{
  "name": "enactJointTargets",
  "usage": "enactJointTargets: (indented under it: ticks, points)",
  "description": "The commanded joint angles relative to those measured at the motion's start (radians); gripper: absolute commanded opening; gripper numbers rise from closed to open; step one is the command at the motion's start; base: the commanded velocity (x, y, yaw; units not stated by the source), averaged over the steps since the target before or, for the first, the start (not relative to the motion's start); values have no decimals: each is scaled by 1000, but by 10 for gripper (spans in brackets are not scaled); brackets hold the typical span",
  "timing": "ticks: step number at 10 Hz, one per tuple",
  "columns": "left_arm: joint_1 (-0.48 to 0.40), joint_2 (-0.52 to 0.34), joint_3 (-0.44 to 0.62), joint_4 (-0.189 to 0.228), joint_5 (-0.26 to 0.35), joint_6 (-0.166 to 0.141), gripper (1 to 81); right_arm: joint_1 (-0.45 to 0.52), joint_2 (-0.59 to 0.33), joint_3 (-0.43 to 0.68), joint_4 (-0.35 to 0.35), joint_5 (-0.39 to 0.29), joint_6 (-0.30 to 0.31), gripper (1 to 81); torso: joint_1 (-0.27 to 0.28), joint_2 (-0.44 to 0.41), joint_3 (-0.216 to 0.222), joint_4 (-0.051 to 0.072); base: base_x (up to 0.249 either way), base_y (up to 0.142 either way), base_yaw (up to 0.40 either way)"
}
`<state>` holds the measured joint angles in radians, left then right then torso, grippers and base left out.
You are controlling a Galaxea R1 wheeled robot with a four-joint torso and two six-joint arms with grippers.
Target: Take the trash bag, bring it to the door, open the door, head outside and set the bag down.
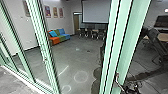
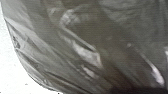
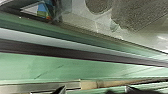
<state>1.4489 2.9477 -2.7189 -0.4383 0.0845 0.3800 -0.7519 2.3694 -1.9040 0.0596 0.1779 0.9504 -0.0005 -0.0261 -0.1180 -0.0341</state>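
Trash bag close to the left wrist

Its edges are partly cut off; its place relative to the green door frame is unclear. How either gripper is set, I cannot tell. Beyond the frame: one screen, one multicoloured sofa, four wall pictures. The one bag looks grey-brown, glossy, creased.

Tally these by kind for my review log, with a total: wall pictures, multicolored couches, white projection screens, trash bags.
Wall pictures: 4
Multicolored couch: 1
White projection screen: 1
Trash bag, seen in the left wrist view: 1
Total: 7
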Motion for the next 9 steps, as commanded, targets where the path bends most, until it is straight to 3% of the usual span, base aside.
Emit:
enactJointTargets:
  ticks: [1, 9]
  points:
    - [-45, -10, -4, -8, 70, 0, 10, 110, 86, -56, 72, -219, 27, 811, 1, 0, 0, 0, 0, 0, 0]
    - [-26, -13, -4, -7, 70, 0, 10, 225, 26, -114, 83, -224, 71, 811, 5, 3, -3, 0, 0, 0, 0]
